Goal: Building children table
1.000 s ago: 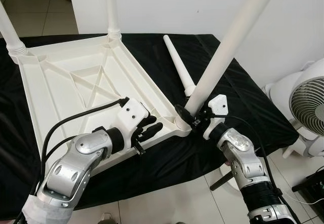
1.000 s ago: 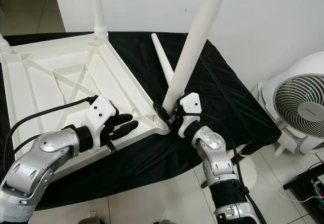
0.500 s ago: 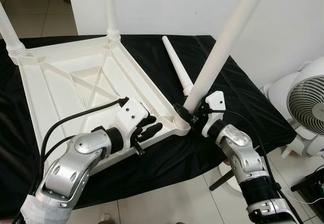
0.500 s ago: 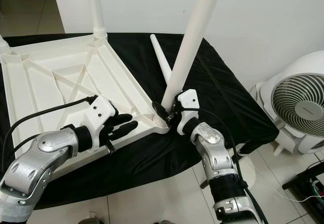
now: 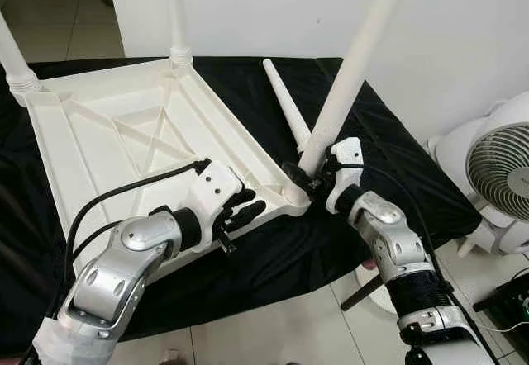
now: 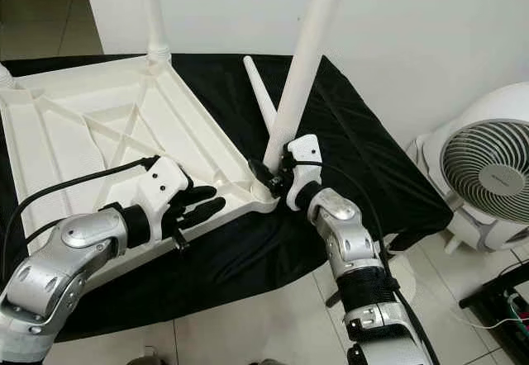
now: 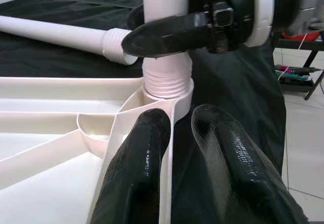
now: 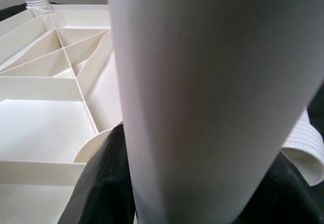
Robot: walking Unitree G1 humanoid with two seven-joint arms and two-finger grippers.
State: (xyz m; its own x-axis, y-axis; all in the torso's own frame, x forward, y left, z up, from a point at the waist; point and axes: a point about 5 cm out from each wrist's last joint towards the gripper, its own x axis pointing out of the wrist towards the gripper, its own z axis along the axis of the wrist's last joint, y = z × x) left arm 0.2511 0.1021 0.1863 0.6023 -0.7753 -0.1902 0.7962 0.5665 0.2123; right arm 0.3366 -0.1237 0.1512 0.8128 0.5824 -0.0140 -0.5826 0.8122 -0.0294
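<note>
Item: white children's tabletop, inverted on a black-draped table. Two legs already stand at its far corners.

Right end effector: fingers closed around the base of a third leg, whose threaded end sits in the near right corner socket, tilted.

Left end effector: fingers open at the tabletop's near rim beside that socket, not gripping it.

Fourth leg: loose on the cloth just beyond the socket.

Step, as judged: seating the third leg. Next calls for righting and twisting it home.

Also: fan, right.
</note>
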